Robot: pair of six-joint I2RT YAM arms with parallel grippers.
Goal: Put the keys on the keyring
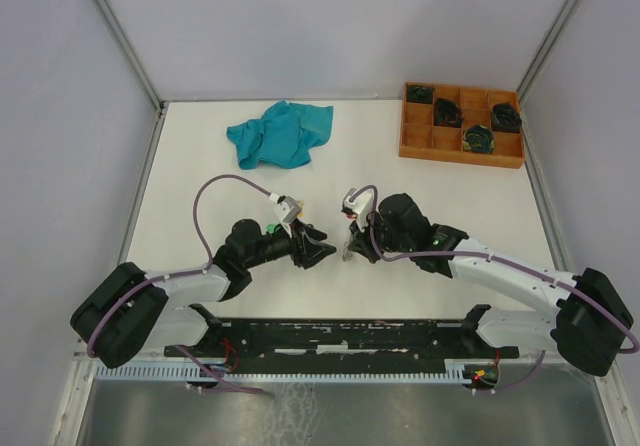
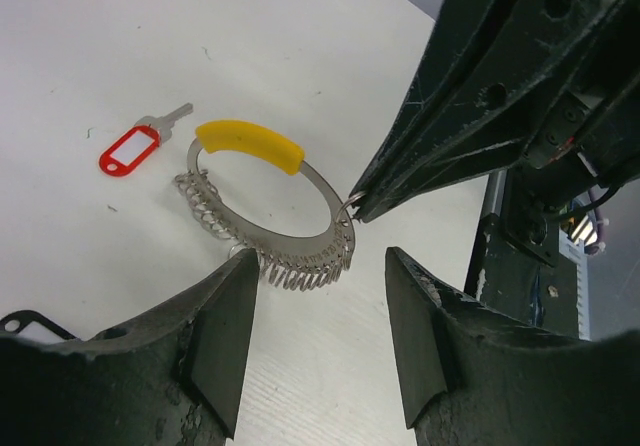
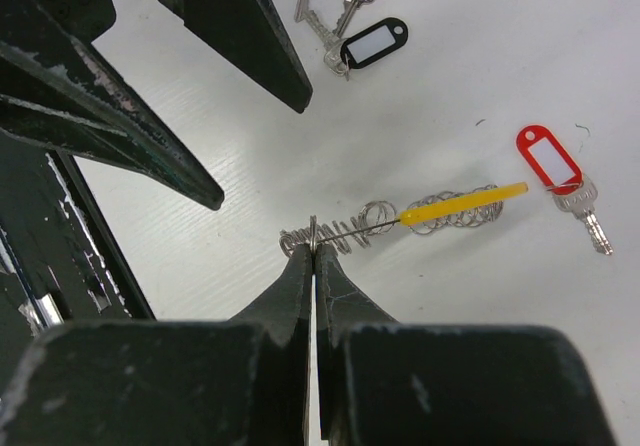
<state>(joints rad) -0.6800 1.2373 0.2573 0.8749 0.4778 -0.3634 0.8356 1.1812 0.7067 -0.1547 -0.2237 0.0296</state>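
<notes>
The keyring (image 2: 290, 238) is a thin silvery band with wire loops and a yellow sleeve (image 2: 248, 144), held up above the white table. My right gripper (image 3: 314, 246) is shut on one end of the keyring (image 3: 440, 211), its fingertips (image 2: 358, 204) reaching in from the right. My left gripper (image 2: 320, 264) is open just short of the ring, with nothing between its fingers (image 2: 215, 331). A key with a red tag (image 2: 130, 151) lies flat beyond the ring. More keys, one with a black tag (image 3: 375, 43), lie further off. In the top view both grippers (image 1: 318, 251) (image 1: 350, 249) meet mid-table.
A teal cloth (image 1: 280, 133) lies crumpled at the back of the table. An orange compartment tray (image 1: 417, 138) with dark coiled bundles stands at the back right. The left gripper's fingers (image 3: 250, 26) fill the upper left of the right wrist view.
</notes>
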